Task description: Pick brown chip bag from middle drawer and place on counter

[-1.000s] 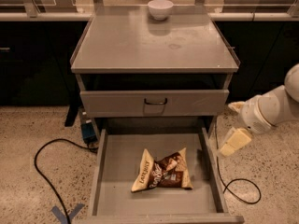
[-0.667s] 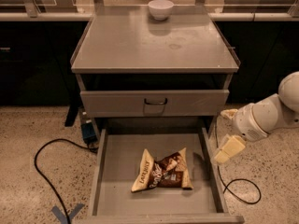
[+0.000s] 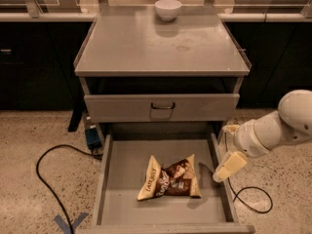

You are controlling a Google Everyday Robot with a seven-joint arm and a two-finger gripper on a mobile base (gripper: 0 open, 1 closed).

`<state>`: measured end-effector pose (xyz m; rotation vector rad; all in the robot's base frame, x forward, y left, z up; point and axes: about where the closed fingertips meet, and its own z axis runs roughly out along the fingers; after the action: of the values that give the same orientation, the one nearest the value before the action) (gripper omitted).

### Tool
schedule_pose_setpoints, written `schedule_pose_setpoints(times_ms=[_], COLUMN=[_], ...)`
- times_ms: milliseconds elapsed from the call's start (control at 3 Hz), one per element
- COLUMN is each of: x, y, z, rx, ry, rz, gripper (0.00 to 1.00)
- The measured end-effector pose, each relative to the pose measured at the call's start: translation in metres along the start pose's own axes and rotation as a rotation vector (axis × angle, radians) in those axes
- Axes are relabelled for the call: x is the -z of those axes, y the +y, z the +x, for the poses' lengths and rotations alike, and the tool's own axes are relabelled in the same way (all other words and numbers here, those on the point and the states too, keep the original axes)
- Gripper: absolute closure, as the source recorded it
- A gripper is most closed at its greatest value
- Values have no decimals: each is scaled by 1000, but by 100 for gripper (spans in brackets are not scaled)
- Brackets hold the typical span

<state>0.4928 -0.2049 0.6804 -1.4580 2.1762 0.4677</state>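
Observation:
The brown chip bag (image 3: 168, 179) lies flat on the floor of the open middle drawer (image 3: 122, 179), a little right of centre, its "LATE JULY" end to the left. My gripper (image 3: 228, 166) hangs at the end of the white arm, over the drawer's right wall, to the right of the bag and apart from it. It holds nothing that I can see. The grey counter (image 3: 146, 48) is the cabinet top above.
A white bowl (image 3: 168, 9) stands at the back of the counter. A closed grey drawer with a dark handle (image 3: 162, 106) sits above the open one. Black cables (image 3: 46, 179) lie on the speckled floor at left and right. Blue tape (image 3: 70, 223) marks the floor.
The arm and gripper have moved left and slightly down, from beside the cabinet to over the drawer's right wall. The bag has not moved.

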Motion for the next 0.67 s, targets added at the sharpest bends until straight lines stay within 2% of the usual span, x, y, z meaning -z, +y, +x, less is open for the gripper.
schedule_pose_setpoints(times_ms=[667], x=[-90], y=[25], z=[30], rx=[18], ry=[-81], rz=[-53], gripper=[0])
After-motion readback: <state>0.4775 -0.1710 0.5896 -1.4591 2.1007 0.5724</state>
